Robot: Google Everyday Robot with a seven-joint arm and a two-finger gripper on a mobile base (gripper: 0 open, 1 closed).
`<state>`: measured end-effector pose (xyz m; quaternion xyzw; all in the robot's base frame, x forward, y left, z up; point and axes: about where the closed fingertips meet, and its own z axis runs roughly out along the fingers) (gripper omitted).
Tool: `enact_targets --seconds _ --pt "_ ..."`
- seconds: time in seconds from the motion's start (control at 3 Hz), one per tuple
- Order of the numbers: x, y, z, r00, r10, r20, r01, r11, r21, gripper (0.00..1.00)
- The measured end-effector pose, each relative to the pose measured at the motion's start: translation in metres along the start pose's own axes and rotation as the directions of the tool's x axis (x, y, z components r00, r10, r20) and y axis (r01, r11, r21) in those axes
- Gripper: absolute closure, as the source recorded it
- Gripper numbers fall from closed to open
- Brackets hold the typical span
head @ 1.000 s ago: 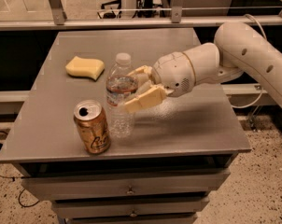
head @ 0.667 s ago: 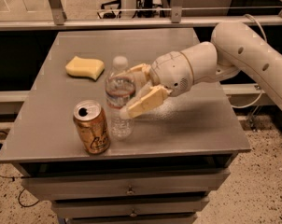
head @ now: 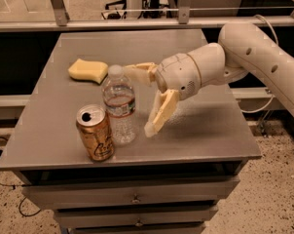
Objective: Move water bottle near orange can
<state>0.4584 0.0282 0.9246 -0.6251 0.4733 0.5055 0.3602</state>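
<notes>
The water bottle (head: 119, 106) stands upright near the front left of the grey tabletop (head: 205, 130), just beside the orange can (head: 94, 133), which sits a little in front of it and to its left in the camera view; the two look close enough to touch, though I can't be sure they do. The hand (head: 138, 100) hangs just to the right of the bottle with its two fingers spread wide and nothing held between them. One finger reaches behind the bottle's shoulder, the other slants down toward the tabletop. A yellow sponge (head: 88, 70) lies further back on the left, apart from both
</notes>
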Motion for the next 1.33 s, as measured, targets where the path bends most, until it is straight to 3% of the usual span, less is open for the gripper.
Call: enact_targets --seconds 0.33,0.67,1.0,1.33 --pt "-0.001 -0.002 -0.006 1.0 -0.009 -0.013 0.009 0.9999 0.01 0.0" --pt "-0.015 -0.01 -0.035 0.996 -0.048 -0.069 0.052 0.9966 0.064 0.0" --pt "-0.037 -0.022 -0.084 0.984 -0.091 -0.155 0.122 0.9717 0.202 0.0" --pt "-0.044 -0.026 -0.091 0.981 -0.103 -0.164 0.139 0.9642 0.226 0.0"
